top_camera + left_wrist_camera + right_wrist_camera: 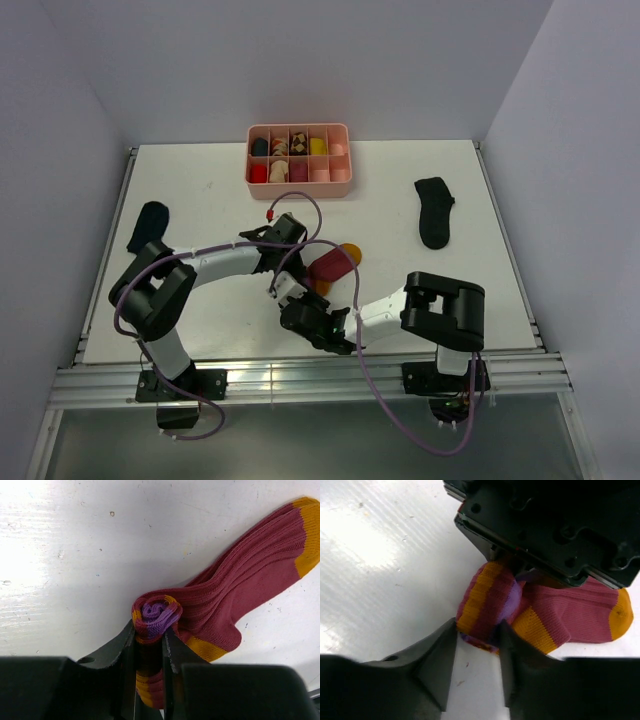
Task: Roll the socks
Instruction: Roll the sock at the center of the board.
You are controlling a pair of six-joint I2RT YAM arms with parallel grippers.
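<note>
One white counter, with one pink divided plastic tray at upper centre. Three soft fabric socks: left black short sock at far left, right black short sock at upper right, maroon-purple striped sock with orange bands at centre, half rolled into a spiral. Left gripper clamped on the roll; right gripper apart, straddling its end.

White-and-black arms, purple cables, black jaws.

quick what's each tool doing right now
left tool: closed on the striped sock, at its rolled end
right tool: jaws apart at the same sock, grip cannot be told
</note>
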